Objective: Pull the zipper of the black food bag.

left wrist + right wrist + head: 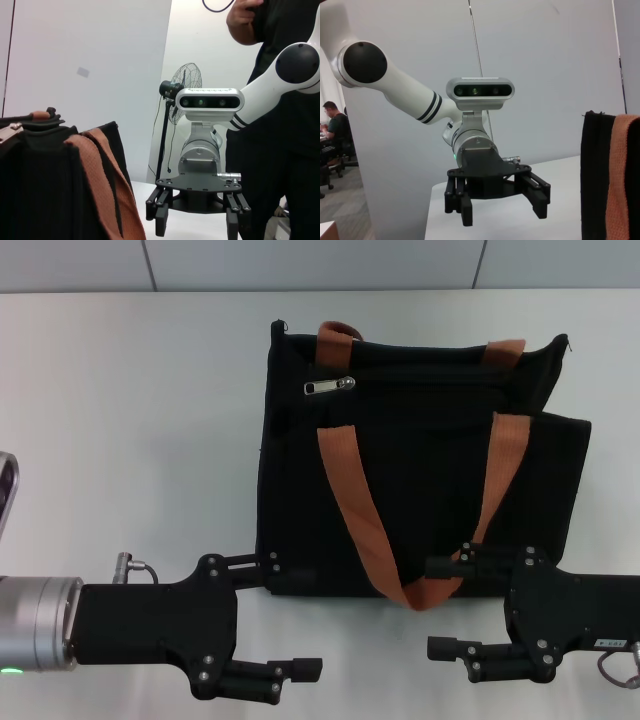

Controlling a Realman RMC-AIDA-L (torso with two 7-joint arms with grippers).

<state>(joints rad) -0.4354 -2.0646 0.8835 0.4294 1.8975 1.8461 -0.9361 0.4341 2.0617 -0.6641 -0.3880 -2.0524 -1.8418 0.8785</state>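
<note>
The black food bag stands upright on the white table, one orange-brown strap loop draped toward me, the other at the back. The silvery zipper pull sits near the bag's far left corner on the black zip track. My left gripper is open and empty at the bag's near left corner, its upper finger close to the bag's edge. My right gripper is open and empty at the bag's near edge, next to the strap loop. The left wrist view shows the bag and the right gripper. The right wrist view shows the left gripper and the bag's edge.
A person in black stands behind the right arm, with a fan beyond. Another person sits far off. A device edge shows at the table's left side.
</note>
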